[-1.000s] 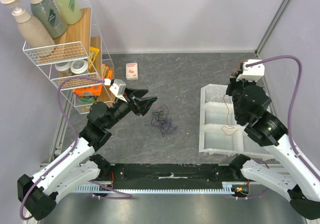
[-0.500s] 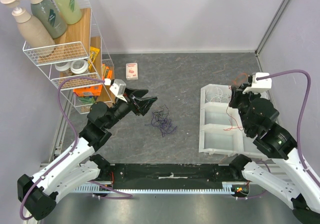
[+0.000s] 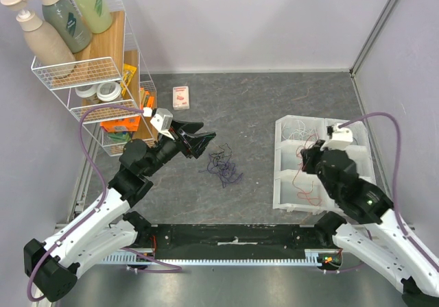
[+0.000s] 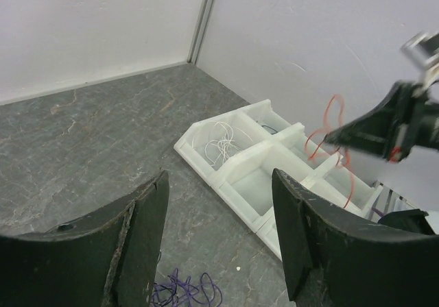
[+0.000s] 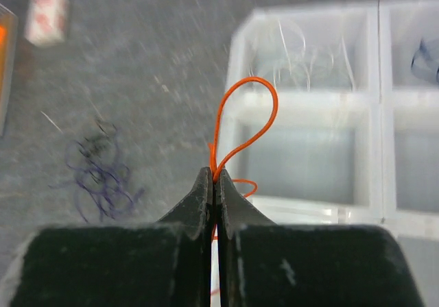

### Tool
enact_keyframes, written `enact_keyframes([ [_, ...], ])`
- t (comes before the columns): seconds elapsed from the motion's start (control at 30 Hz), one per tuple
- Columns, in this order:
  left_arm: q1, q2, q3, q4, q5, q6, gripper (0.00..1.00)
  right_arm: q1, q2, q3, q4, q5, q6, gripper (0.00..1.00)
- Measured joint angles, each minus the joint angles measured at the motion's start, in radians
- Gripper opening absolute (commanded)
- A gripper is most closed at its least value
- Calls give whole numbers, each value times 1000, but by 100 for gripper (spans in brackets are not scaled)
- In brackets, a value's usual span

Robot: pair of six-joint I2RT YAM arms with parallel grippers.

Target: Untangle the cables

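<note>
Top view, step: your right gripper point(image 3: 305, 157) is carrying one orange-red cable point(image 3: 302, 179) over the white compartment tray point(image 3: 276, 183). I judge this the drop-off stage for a strand that is already free.
Top view, what remains: the tangle of purple and dark cables point(image 3: 223, 166) lies on the table between the arms, well apart from the tray.
Top view, left claw: your left gripper point(image 3: 206, 132) hangs wide open and empty just beside the tangle, on its far-left side.
Top view, cable axis: the orange-red cable trails from the fingertips toward the near edge along the tray's left column. The strand is too thin here to tell whether it touches the tray floor.

Left wrist view, claw: the fingers point(image 4: 140, 242) stand well apart with nothing between them, and a few purple loops point(image 4: 185, 295) show below.
Left wrist view, tray: a white cable point(image 4: 223, 141) is coiled in the far compartment. The orange-red cable point(image 4: 334, 125) arches above the tray, at the right gripper's tips.

Right wrist view, claw: the right gripper point(image 5: 214, 178) is pinched tight on the orange-red cable point(image 5: 248, 112).
Right wrist view, cable axis: a teardrop loop stands out ahead of the tips in line with the fingers. It points at the wall between the white cable's compartment and the next one.
Right wrist view, next move: bring the tips over an unfilled compartment, lower until the loop is inside the walls, then let go. After that, send your left claw to the tangle point(image 5: 99, 173).
</note>
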Motion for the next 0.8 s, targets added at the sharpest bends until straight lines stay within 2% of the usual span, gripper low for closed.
enact_keyframes([
  [0.23,0,14,5,-6,0,-2,66,0,22,-215,-102,11,248,3],
  [0.37,0,34,20,-26,-2,-6,66,0,30,-243,-183,15,400,0],
  [0.6,0,32,26,-47,-8,-6,65,0,95,-277,-280,-23,618,0],
  [0.67,0,32,26,-53,-12,-5,66,0,110,-277,-294,-22,647,24],
  [0.7,0,32,26,-56,-14,-5,66,0,113,-277,-299,-20,656,32],
  [0.8,0,34,33,-72,-23,-6,66,0,115,-277,-313,-10,681,65],
])
